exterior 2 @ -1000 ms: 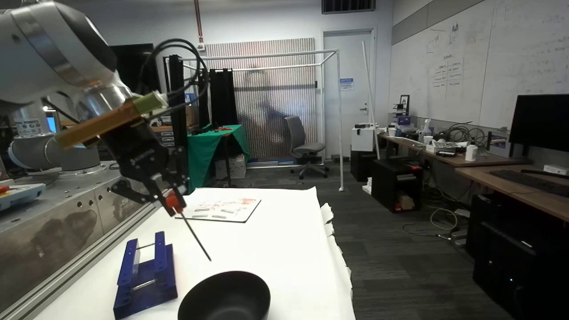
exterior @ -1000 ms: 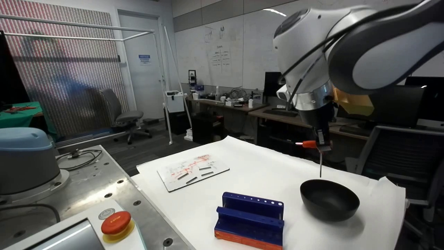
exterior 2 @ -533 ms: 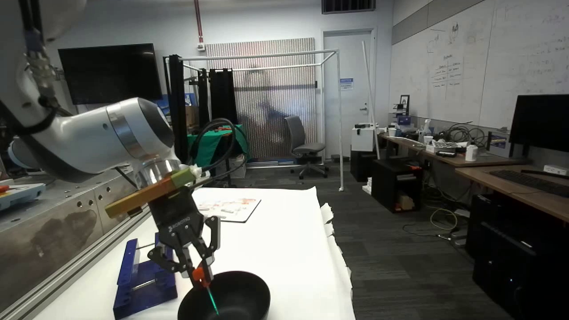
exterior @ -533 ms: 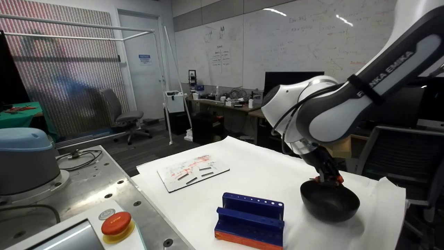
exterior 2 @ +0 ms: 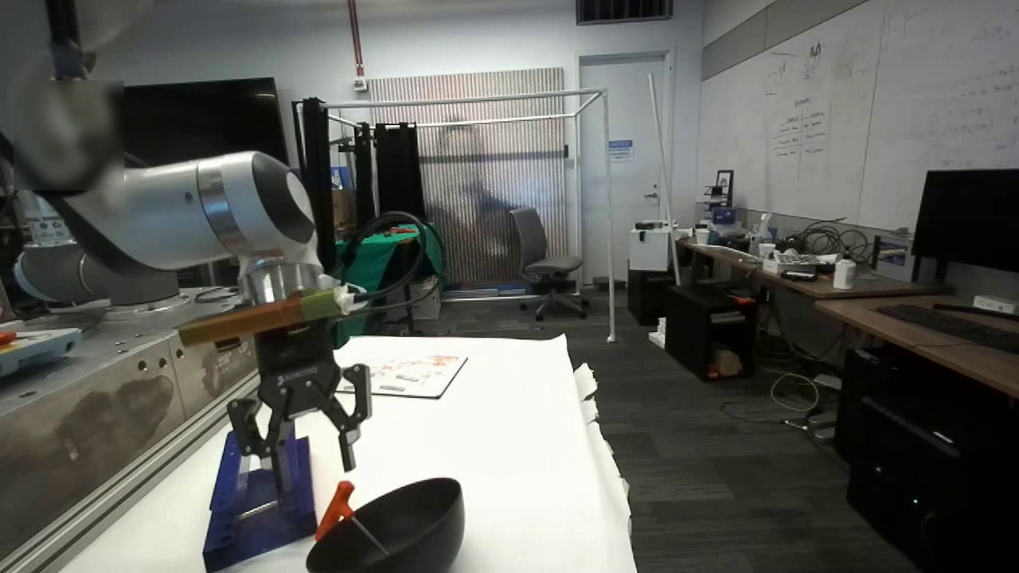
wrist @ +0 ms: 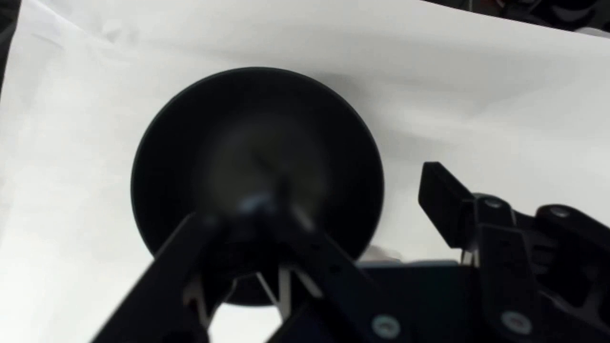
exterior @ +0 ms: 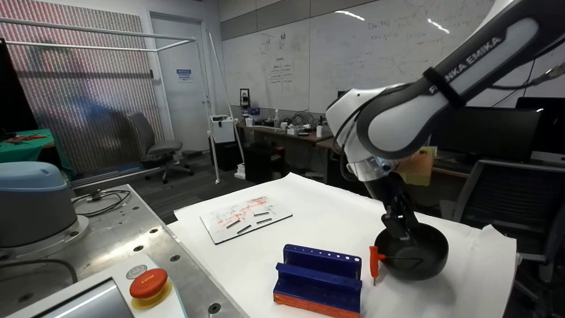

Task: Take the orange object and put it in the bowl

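The orange object point(exterior 2: 336, 509) is a T-handled tool with a thin shaft. It leans on the rim of the black bowl point(exterior 2: 430, 533): the handle lies outside, and the shaft reaches over the bowl's inside. In an exterior view the orange handle point(exterior: 374, 264) hangs at the near side of the bowl point(exterior: 430, 260), which stands tilted towards it. Just above and beside the handle, my gripper point(exterior 2: 315, 468) has its fingers spread, with nothing between them. From the wrist, the bowl point(wrist: 257, 90) shows under the gripper point(wrist: 352, 205); no orange can be made out there.
A blue ribbed rack point(exterior: 318, 276) with an orange front edge stands close to the bowl, beneath the gripper in an exterior view. Farther off lies a marked white board point(exterior: 247, 221). A red stop button point(exterior: 148, 283) sits by the metal bench.
The gripper came down to the bowl with the orange object, then opened and let it go. It has risen slightly and shifted towards the rack. The bowl has tipped.
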You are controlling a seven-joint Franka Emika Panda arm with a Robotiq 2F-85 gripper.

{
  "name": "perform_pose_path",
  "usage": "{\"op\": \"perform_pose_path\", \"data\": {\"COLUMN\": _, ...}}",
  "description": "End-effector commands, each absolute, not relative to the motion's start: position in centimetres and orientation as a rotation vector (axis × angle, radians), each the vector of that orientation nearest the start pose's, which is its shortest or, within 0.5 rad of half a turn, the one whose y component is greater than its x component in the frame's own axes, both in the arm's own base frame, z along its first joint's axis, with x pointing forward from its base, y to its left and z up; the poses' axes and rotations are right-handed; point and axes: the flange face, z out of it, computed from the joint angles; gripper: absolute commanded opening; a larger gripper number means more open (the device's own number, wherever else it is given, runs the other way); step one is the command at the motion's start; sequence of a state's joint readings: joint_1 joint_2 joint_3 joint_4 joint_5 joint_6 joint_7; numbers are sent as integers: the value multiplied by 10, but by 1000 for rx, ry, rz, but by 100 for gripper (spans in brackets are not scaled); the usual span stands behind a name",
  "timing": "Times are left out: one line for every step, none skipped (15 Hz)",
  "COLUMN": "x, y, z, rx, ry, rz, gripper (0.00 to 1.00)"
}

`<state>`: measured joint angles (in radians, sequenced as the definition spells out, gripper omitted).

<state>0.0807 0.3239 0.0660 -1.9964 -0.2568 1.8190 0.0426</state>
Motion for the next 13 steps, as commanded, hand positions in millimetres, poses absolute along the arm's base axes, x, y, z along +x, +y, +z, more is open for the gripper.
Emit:
{"op": "perform_pose_path", "data": {"x": 519, "y": 58, "z": 349, "rx": -3220, "ry": -457, "rz": 522, "gripper": 98}}
{"op": "perform_pose_path", "data": {"x": 512, "y": 56, "z": 367, "rx": -3205, "ry": -469, "rz": 453, "gripper": 100}}
{"op": "perform_pose_path", "data": {"x": 504, "y": 53, "z": 383, "rx": -3191, "ry": -471, "rz": 384, "gripper": 100}}
{"op": "perform_pose_path", "data": {"x": 495, "y": 51, "z": 396, "rx": -3174, "ry": -475, "rz": 312, "gripper": 100}}
{"op": "perform_pose_path", "data": {"x": 487, "y": 48, "z": 407, "rx": -3154, "ry": -478, "rz": 244, "gripper": 100}}
{"op": "perform_pose_path", "data": {"x": 480, "y": 46, "z": 418, "rx": -3134, "ry": -485, "rz": 174, "gripper": 100}}
{"op": "perform_pose_path", "data": {"x": 474, "y": 43, "z": 424, "rx": -3110, "ry": -479, "rz": 105, "gripper": 100}}
{"op": "perform_pose_path", "data": {"x": 468, "y": 40, "z": 429, "rx": -3083, "ry": -453, "rz": 39, "gripper": 100}}
{"op": "perform_pose_path", "data": {"x": 489, "y": 48, "z": 419, "rx": -3127, "ry": -454, "rz": 174, "gripper": 99}}
{"op": "perform_pose_path", "data": {"x": 483, "y": 46, "z": 423, "rx": -3123, "ry": -452, "rz": 155, "gripper": 99}}
{"op": "perform_pose_path", "data": {"x": 482, "y": 46, "z": 424, "rx": -3123, "ry": -451, "rz": 158, "gripper": 100}}
{"op": "perform_pose_path", "data": {"x": 482, "y": 46, "z": 422, "rx": -3123, "ry": -451, "rz": 165, "gripper": 100}}
{"op": "perform_pose_path", "data": {"x": 484, "y": 46, "z": 418, "rx": -3121, "ry": -451, "rz": 177, "gripper": 100}}
